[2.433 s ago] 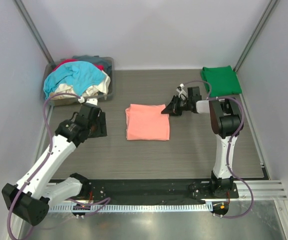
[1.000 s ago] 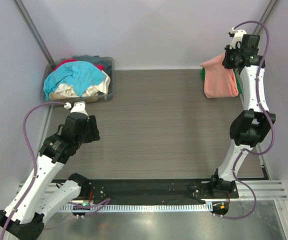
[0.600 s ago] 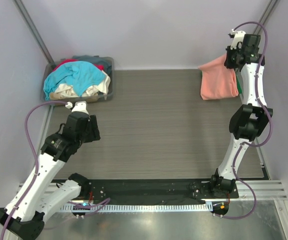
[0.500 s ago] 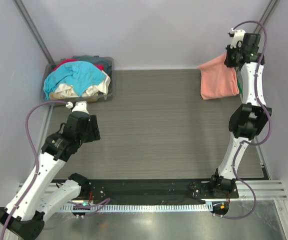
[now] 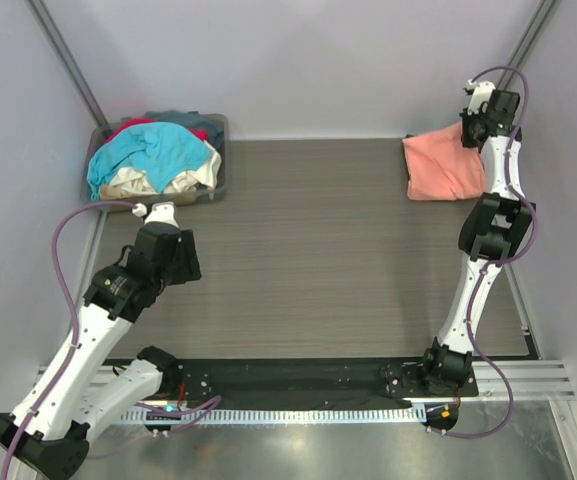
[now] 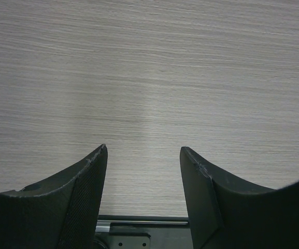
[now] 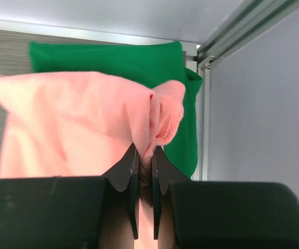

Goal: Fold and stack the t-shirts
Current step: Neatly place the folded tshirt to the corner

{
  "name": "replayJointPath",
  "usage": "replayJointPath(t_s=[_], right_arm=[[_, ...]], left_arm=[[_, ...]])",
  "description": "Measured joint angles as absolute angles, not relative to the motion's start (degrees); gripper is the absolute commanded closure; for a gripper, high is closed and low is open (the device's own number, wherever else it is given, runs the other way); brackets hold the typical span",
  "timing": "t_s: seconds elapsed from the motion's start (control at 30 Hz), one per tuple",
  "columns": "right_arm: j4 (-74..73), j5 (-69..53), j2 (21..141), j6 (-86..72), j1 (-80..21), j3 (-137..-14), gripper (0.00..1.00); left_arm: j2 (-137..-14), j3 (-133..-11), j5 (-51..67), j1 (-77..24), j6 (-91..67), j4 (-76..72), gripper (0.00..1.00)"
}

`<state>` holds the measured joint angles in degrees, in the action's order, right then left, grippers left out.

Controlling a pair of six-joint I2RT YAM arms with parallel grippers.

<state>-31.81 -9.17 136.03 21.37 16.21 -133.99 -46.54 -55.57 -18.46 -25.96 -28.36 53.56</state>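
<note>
At two o'clock over the counter (image 5: 318, 240), the right claw (image 7: 144, 158) clamps the salmon-pink t-shirt (image 5: 438, 172) above the green t-shirt (image 7: 108, 58); at eight o'clock, the left claw (image 6: 143, 155) hangs with fingers apart.

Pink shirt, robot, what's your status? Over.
Right gripper shut on salmon-pink folded cloth t-shirt, over dark green folded t-shirt. Left gripper open, empty. Nothing blocking.

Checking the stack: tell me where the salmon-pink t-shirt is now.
In the top view the salmon-pink t-shirt is at the far right corner of the table, pinched in the right hand; the right wrist view shows it over the folded dark green t-shirt.
</note>
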Motion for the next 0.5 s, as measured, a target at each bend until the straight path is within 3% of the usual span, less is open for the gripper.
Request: replayJointPath(t_s=[0.5], right_arm=[[-9.74, -3.66, 151.0, 18.55, 16.99, -134.76, 0.96]], left_arm=[[-47.27, -55.57, -19.07, -24.91, -28.51, 53.56, 0.41]])
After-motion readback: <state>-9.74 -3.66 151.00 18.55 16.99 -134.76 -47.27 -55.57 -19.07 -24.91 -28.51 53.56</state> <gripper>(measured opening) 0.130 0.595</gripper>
